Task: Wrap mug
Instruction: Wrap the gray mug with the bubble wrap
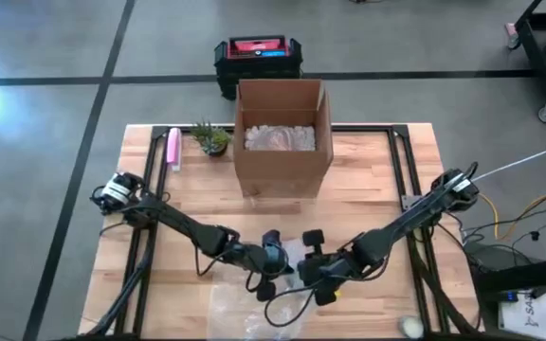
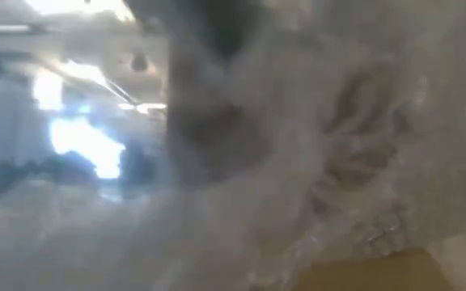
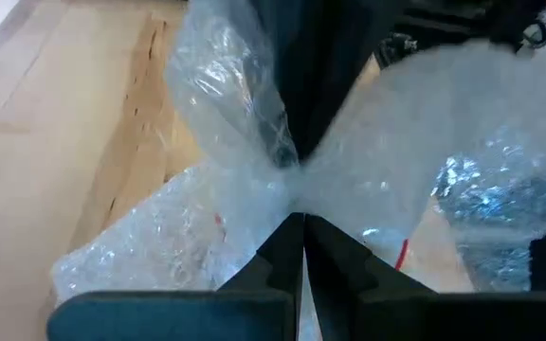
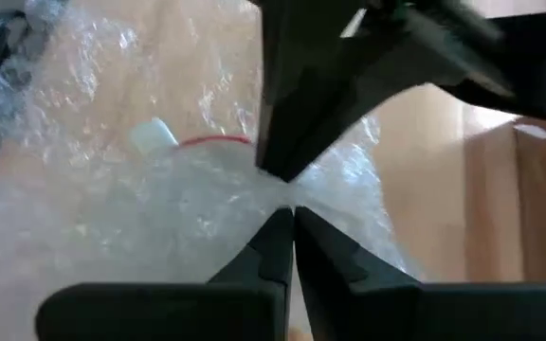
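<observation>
Both hands pinching bubble wrap at the desk's 6 o'clock edge

The left hand (image 3: 299,223) and right hand (image 4: 290,213) are each closed tight on gathered bubble wrap (image 3: 500,114); the mug (image 4: 197,156) lies beneath it. The wrap looks light, soft and slippery, the mug hard and breakable, so grip bunched film, not loose edges

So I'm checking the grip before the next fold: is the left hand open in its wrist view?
No: the left hand is shut on the bubble wrap, with its fingertips pinching a gathered fold.
</observation>
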Controlling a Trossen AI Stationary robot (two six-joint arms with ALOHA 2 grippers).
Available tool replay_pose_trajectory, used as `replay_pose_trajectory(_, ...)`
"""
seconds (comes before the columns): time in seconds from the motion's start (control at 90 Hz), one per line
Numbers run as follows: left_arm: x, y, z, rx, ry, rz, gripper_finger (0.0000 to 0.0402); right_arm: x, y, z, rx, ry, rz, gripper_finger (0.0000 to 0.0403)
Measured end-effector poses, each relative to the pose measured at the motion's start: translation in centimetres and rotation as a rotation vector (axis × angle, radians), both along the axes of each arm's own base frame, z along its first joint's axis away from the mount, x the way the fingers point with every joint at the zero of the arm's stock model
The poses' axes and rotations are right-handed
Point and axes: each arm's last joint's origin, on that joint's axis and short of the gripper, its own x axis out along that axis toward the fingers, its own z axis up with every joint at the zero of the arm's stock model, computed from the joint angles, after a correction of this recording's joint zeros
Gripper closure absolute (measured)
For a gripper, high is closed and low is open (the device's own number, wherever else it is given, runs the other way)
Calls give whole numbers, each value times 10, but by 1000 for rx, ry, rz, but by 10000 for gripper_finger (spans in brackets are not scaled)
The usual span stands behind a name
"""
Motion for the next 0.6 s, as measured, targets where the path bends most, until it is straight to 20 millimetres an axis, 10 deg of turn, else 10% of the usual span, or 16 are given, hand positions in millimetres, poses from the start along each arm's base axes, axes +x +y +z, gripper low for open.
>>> replay_pose_trajectory(0.367,1,0,-4,-5,11,7,401,-3,7,27,98,40,27,403)
replay_pose_trajectory(0.6,1,0,-4,-11,13,11,401,8,7,-14,102,53,15,403)
